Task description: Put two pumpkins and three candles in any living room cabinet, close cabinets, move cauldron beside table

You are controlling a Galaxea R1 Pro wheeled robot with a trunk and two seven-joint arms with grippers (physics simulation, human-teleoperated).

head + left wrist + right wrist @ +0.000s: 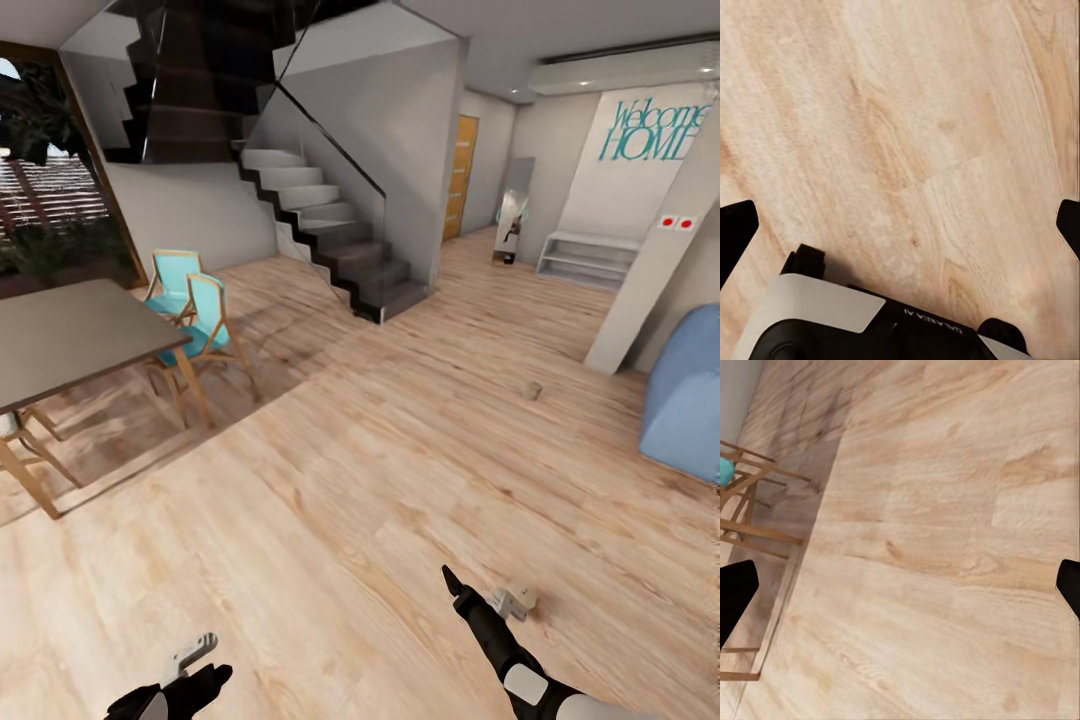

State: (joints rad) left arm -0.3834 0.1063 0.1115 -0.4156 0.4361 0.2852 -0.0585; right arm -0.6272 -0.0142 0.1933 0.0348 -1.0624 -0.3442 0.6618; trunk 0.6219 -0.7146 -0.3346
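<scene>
Wood floor (400,480) open ahead btwn surface (70,335) w/ chairs (200,330) left, blue beanbag (690,400) right; stairs (340,240) beyond.

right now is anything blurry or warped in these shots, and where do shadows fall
Head view: wide-angle warp bends the walls and stairs; a soft shadow lies under the table and chairs; the small tan object on the floor is too blurred to identify. Left wrist view: floor grain soft, no glare. Right wrist view: a darker floor band lies by the chair legs.

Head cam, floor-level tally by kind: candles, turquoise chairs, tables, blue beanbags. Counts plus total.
candles: 2
turquoise chairs: 2
table: 1
blue beanbag: 1
Total: 6
</scene>
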